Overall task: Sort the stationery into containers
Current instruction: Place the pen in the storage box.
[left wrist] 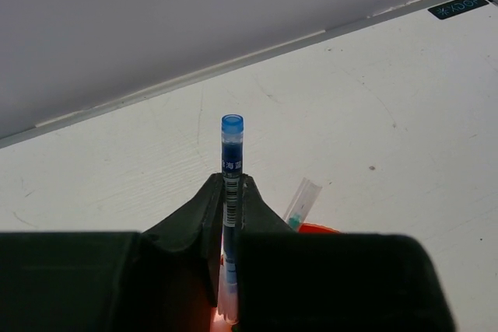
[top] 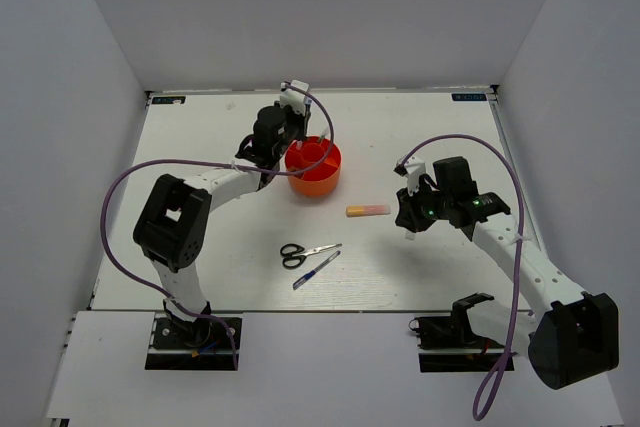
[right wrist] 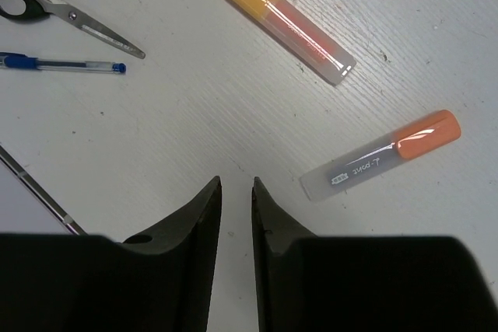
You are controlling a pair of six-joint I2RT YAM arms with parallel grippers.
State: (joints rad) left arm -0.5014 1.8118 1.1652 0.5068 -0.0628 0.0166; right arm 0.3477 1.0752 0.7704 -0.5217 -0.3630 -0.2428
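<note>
Left hand [left wrist: 231, 186] over orange organiser [top: 316, 185], fingers [left wrist: 204, 207] pinched on upright blue pen [left wrist: 232, 153], blue end up. Step: drop pen into compartment. Keep pen vertical, tip inside wall before letting go, ease fingers apart slowly, lift straight up. Green pen [left wrist: 302, 201] stands in organiser; avoid knocking it. Right hand [right wrist: 236, 192] barely parted, empty, hovering over surface [right wrist: 194, 130] near white-orange tube [right wrist: 385, 155].

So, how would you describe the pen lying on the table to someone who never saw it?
Start at the round orange organiser on the table and come toward the arm bases to the black-handled scissors. The pen lies slanted just on their near side. It is thin and clear with blue ends, far slimmer than the thick yellow marker to the right.
</note>
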